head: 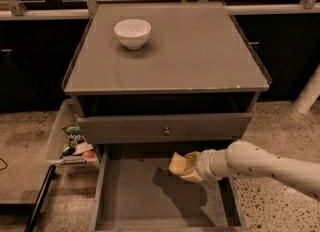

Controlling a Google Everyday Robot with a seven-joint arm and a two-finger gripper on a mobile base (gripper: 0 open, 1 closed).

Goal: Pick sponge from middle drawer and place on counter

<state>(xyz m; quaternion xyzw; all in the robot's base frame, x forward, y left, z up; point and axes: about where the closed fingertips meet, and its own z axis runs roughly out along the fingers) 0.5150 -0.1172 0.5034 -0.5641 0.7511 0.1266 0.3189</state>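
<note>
1 white arm [270,163] comes in from the right of the middle drawer [130,201], which stands open. The gripper [189,168] is over the drawer's floor, near its back. Its claw is squeezed tight on the sponge [177,162]. The sponge hangs above the floor, with a shadow [167,181] under it. Above the drawer, the counter [200,56] has 1 white bowl [132,32] on it.

White bowl [132,32], clear bin [59,126], perhaps snack packets [76,137]

- The tool [193,170], gripping the sponge [178,162], hangs inside the middle drawer [130,203], close beneath the overhanging drawer front [200,127].
- On the table [200,51], a bowl [132,32] blocks the back-left corner.
</note>
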